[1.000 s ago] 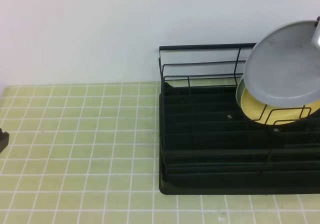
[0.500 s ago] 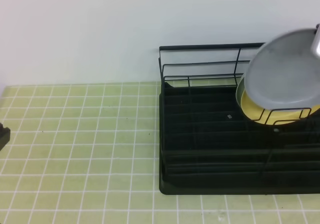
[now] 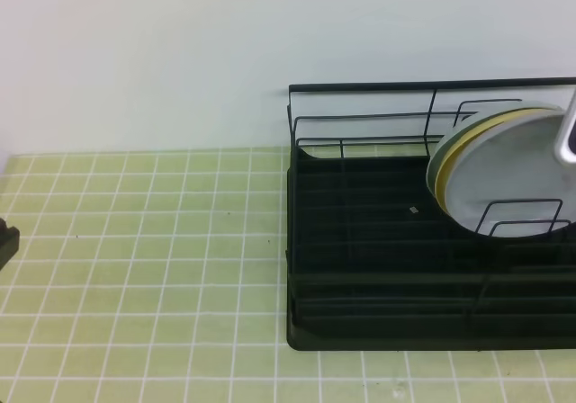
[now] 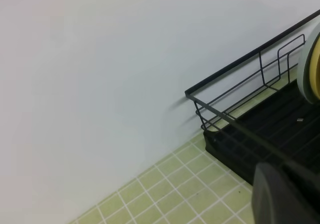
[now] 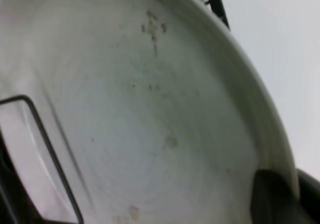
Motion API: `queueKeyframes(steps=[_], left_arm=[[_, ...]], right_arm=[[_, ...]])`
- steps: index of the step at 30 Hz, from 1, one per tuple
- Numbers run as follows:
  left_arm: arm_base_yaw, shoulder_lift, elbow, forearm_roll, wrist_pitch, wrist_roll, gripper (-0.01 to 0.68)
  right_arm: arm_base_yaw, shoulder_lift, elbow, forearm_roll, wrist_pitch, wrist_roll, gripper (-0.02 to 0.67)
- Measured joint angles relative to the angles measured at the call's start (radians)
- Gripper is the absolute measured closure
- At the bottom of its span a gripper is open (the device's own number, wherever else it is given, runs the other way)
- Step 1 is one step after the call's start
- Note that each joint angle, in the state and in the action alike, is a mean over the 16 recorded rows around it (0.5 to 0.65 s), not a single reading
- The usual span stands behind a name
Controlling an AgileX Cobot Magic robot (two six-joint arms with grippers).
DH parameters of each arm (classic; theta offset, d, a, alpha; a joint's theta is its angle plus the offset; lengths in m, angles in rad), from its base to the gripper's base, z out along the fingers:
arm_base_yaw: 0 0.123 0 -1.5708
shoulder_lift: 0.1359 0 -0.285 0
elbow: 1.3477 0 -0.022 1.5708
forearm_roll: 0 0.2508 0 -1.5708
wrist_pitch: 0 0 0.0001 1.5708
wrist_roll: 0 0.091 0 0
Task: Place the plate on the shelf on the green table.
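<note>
- Standing on edge in the black wire dish rack [image 3: 387,241], the pale grey-blue round plate [image 3: 513,174] leans against a yellow plate [image 3: 468,147].
- My right gripper [image 3: 569,133] meets its right rim; I cannot tell its jaw state.
- Left gripper [image 4: 285,194]: state unreadable.

Frame edge crops the plate [image 3: 508,174] and shelf [image 3: 378,268].

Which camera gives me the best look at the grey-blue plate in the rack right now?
Exterior high: the plate stands on edge in the shelf against the yellow plate. Right wrist shows only its speckled face close-up; left wrist catches only plate edges.
</note>
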Motion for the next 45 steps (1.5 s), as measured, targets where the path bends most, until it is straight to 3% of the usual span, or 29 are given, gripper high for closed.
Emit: queueKeyframes(steps=[9,25,45], left_arm=[[0.000,0.000,0.000,0.004,0.000,0.000,0.673],[0.000,0.000,0.000,0.007,-0.001,-0.002,0.673],[0.000,0.000,0.000,0.002,0.000,-0.032,0.673]], right_arm=[[0.000,0.001,0.036,0.013,-0.020,-0.001,0.590],[0.000,0.006,0.037,0.110,-0.019,0.001,0.325],[0.000,0.071,0.037,0.227,0.008,0.000,0.276]])
